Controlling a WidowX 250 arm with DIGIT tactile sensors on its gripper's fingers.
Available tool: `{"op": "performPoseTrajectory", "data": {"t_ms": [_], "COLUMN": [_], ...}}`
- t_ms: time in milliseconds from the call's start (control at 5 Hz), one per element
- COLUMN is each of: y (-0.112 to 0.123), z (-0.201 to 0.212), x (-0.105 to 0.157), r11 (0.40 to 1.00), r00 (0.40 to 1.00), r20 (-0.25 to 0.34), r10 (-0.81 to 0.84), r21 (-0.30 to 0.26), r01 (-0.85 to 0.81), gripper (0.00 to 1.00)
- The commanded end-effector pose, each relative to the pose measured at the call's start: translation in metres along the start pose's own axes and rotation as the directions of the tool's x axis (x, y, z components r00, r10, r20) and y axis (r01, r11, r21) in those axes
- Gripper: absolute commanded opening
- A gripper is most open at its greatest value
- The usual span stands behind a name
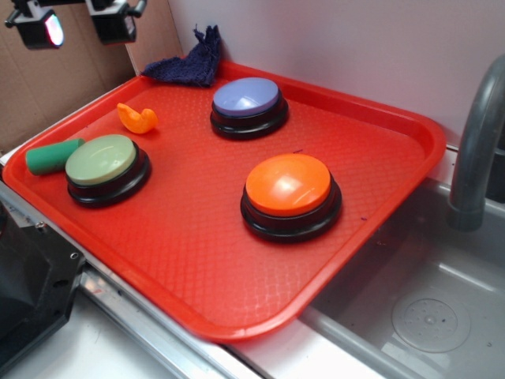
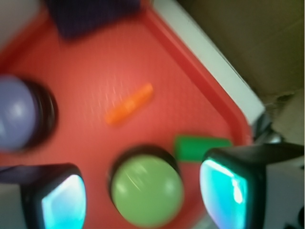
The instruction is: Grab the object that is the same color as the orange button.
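Closest to the exterior lens lies the near rim of the red tray (image 1: pixel 237 328), which I take as the landmark. High over its far-left corner hangs the gripper (image 1: pixel 79 24), fingers spread apart with nothing between them; the wrist view shows the gap plainly, though that picture is motion-blurred.

Counting left to right on the tray: one green cylinder (image 1: pixel 51 155) at the left edge, one pale green button (image 1: pixel 106 168) touching or just beside it, one orange piece (image 1: pixel 138 118) behind that button toward the tray's far-left side, one dark blue cloth (image 1: pixel 189 63) over the far rim, one lavender button (image 1: pixel 248 106), and one orange button (image 1: pixel 289 195) right of centre. Three buttons in all.

Risks, as I judge them: the orange piece is small, glossy and curved, so it may squirt out of a closing pinch. A descent drifting leftward could catch the cylinder or green button instead.
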State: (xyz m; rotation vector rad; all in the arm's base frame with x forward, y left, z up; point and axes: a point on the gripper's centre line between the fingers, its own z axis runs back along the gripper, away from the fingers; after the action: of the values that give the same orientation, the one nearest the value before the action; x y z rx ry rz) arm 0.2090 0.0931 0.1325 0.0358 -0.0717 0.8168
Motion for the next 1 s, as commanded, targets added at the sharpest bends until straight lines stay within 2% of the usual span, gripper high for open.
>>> {"op": "performPoseTrajectory", "data": {"t_ms": [0, 200, 400, 600, 800], "y": [0.013, 0.013, 0.012, 0.007, -0.001], "z": [0.006, 0.006, -0.035, -0.062, -0.098], "x": [0.002, 0.002, 0.008, 0.013, 0.015], "r11": [0.999, 0.999, 0.961, 0.918, 0.914], "r00": [0.999, 0.999, 0.962, 0.923, 0.919], "r20": [0.030, 0.030, 0.053, 0.066, 0.027], "r10": [0.030, 0.030, 0.269, 0.380, 0.394], "r21": [-0.012, -0.012, 0.050, 0.095, 0.095], "r01": [-0.030, -0.030, -0.272, -0.385, -0.394], "gripper": [1.00, 1.00, 1.00, 1.00, 1.00]}}
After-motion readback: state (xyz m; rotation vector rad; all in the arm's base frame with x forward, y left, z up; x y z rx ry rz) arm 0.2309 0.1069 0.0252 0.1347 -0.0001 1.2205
